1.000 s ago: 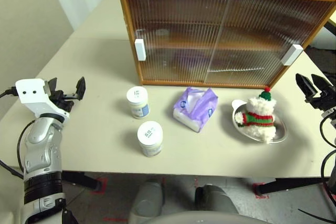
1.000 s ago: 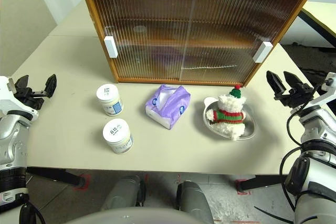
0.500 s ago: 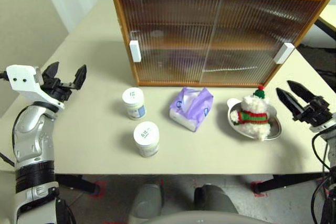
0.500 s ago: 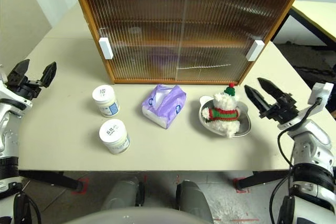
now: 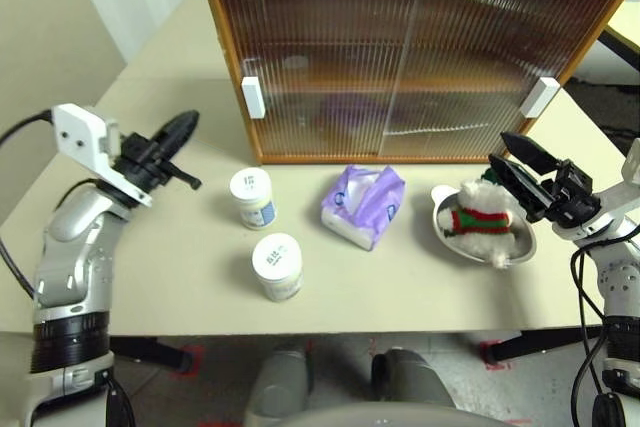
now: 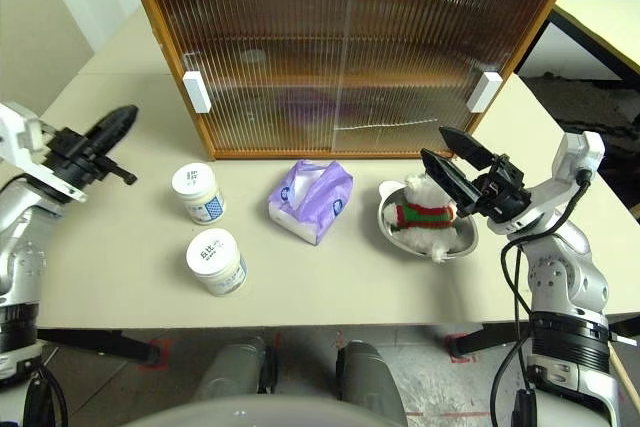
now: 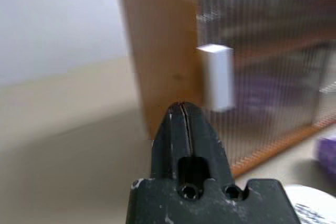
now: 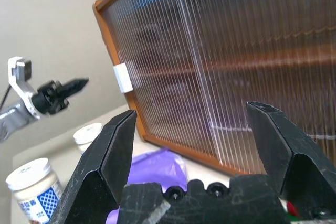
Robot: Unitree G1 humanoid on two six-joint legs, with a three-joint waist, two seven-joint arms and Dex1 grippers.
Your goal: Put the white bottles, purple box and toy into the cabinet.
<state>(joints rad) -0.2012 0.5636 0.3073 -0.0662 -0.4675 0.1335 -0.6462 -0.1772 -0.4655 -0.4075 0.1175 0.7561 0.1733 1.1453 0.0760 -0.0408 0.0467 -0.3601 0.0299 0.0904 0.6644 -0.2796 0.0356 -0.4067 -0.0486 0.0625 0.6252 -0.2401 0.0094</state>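
Nearest me I see one white bottle (image 5: 277,265), with the second white bottle (image 5: 251,197) just behind it. Beside them lie the purple box (image 5: 364,205) and the toy (image 5: 484,222) in its metal dish (image 5: 447,230). My left gripper (image 5: 184,127) is pinched closed on nothing; my right gripper (image 6: 447,154) is spread wide, empty, over the toy. Behind stands the cabinet (image 5: 412,50), doors closed.

**Just the room around the setup**

Pretty plain space: a big beige table (image 5: 180,247) on dark legs, over a grey floor (image 5: 200,372) with a few red tape marks (image 5: 190,355). Cream wall (image 5: 50,17) off to the left, another light-topped table (image 6: 600,22) at far right.
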